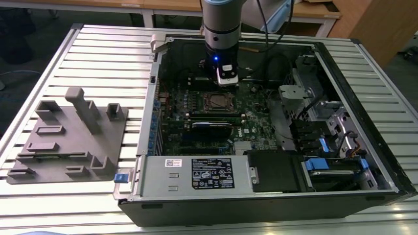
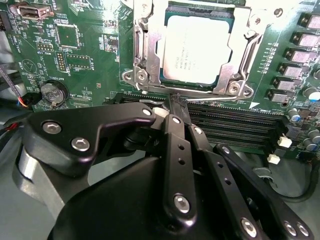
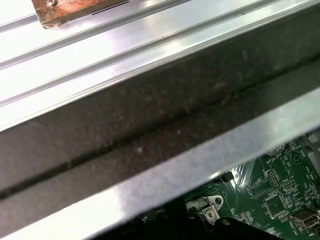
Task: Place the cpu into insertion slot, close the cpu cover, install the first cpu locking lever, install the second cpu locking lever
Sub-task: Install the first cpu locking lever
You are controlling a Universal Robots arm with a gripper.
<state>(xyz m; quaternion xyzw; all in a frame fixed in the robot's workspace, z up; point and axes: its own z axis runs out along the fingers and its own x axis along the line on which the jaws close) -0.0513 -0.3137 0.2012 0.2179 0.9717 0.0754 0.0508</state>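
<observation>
The cpu (image 2: pixel 197 47), silver-grey and square, lies in the insertion slot (image 1: pixel 219 102) on the green motherboard (image 2: pixel 85 45). The cpu cover (image 2: pixel 245 55), a silver frame, is folded down around it. One thin metal locking lever (image 2: pixel 141 47) runs along one side of the socket, and another (image 2: pixel 210 91) lies along the edge nearest my gripper. My gripper (image 2: pixel 176 102) has its black fingers pressed together, tips right at that nearer lever, about the middle of the socket's edge. Whether they touch it I cannot tell. In the exterior view my gripper (image 1: pixel 225 81) hangs just behind the socket.
Long black memory slots (image 2: pixel 235 122) run beneath my fingers, beside the socket. A coin battery (image 2: pixel 53 92) sits to one side. The black case wall (image 3: pixel 150 125) stands close behind the arm. A grey fixture (image 1: pixel 72 137) lies on the slatted table at the exterior view's left.
</observation>
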